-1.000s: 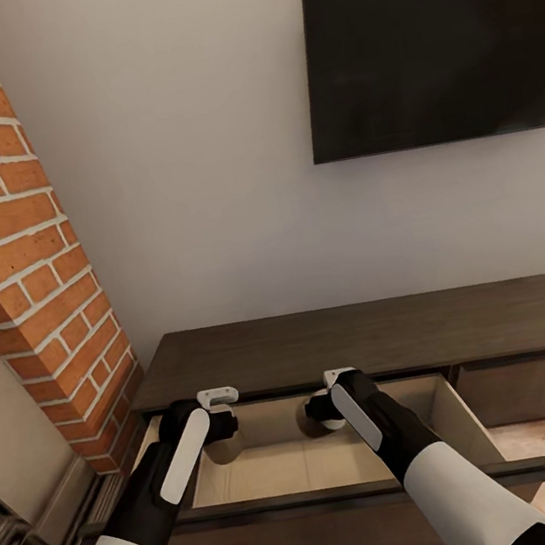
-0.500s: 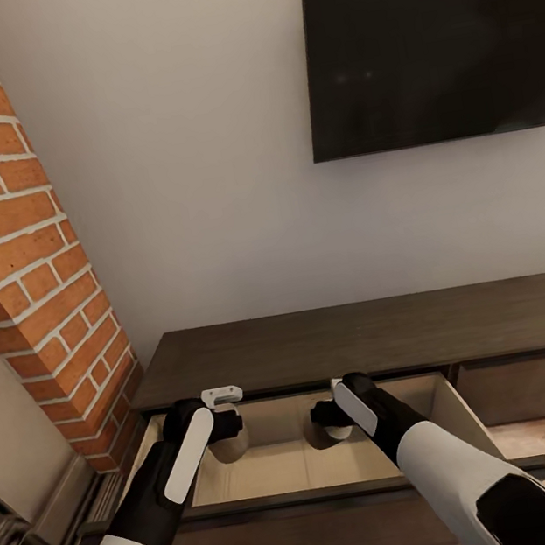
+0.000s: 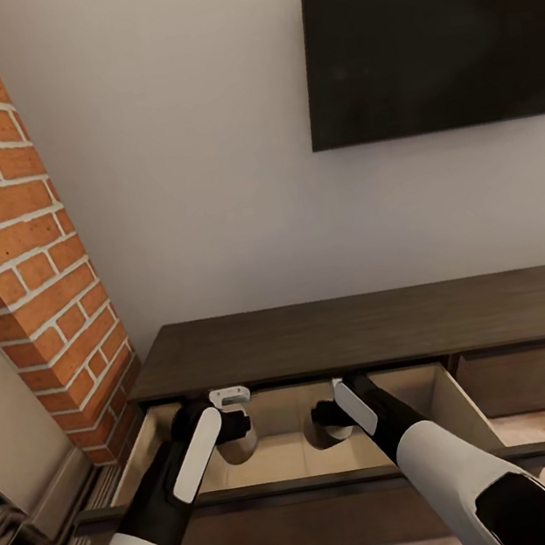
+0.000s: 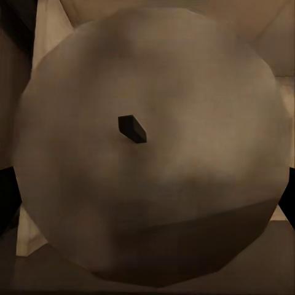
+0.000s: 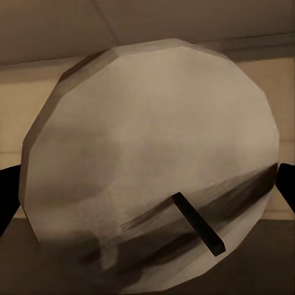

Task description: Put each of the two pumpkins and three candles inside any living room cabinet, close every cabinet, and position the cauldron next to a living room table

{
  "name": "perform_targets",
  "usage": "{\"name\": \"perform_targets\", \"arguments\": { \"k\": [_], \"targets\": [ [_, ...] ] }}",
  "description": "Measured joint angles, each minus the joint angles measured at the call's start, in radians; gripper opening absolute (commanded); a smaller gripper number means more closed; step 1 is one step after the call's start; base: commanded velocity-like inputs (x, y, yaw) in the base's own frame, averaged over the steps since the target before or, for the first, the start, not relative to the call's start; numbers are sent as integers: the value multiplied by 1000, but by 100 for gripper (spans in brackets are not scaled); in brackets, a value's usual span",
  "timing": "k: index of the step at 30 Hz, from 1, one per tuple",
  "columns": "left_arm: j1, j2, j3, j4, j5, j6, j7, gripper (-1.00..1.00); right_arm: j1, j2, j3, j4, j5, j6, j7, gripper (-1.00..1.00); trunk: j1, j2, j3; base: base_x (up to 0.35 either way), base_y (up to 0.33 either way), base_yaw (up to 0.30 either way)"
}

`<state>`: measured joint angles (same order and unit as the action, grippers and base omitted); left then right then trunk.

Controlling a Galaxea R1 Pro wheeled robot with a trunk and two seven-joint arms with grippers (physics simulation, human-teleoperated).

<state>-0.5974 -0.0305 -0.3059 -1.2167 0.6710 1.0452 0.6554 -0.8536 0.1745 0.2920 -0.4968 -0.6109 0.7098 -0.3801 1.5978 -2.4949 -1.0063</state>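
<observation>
both arms reach down into the open drawer [image 3: 459,405] of the cabinet [image 3: 362,328], a long low dark brown unit standing against the pale wall under a black wall screen [image 3: 423,30], with a brick column [image 3: 21,252] at its left end. the drawer's pale wood inside shows between the two arms. the left gripper [image 3: 232,426] sits low over the left part of the drawer, and a pale round candle [image 3: 239,445] sits right at its tip, between the fingers; from the left wrist the same candle [image 4: 147,147] is seen end on, a wide pale disc with a short dark wick near its middle, dark finger edges just at either side, so the left pincer looks clenched on it. the right gripper [image 3: 327,414] hangs near the drawer's middle with a second candle [image 3: 321,428] at its tip; from the right wrist this other candle [image 5: 147,184] shows as a tilted pale disc with its dark wick toward one edge, dark fingers [image 5: 9,196] flanking it, so that pincer too appears closed around it. the two candles are apart from each other, both within the drawer's walls.
</observation>
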Motion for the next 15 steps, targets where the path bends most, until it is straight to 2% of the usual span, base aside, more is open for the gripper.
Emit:
{"name": "perform_targets", "arguments": {
  "k": [5, 15],
  "targets": [
    [-1, -8, 0, 40, -2, 0, 1, -100, 0, 0, 0, -1, 0, 0, 0, -100, 5, -5, -19, 0, 0, 0],
    [-1, -9, -1, 51, -5, 0, 0, -100, 0, 0, 1, -1, 0, 0, 0, -100, 9, -8, -58, 0, 0, 0]
  ]
}}
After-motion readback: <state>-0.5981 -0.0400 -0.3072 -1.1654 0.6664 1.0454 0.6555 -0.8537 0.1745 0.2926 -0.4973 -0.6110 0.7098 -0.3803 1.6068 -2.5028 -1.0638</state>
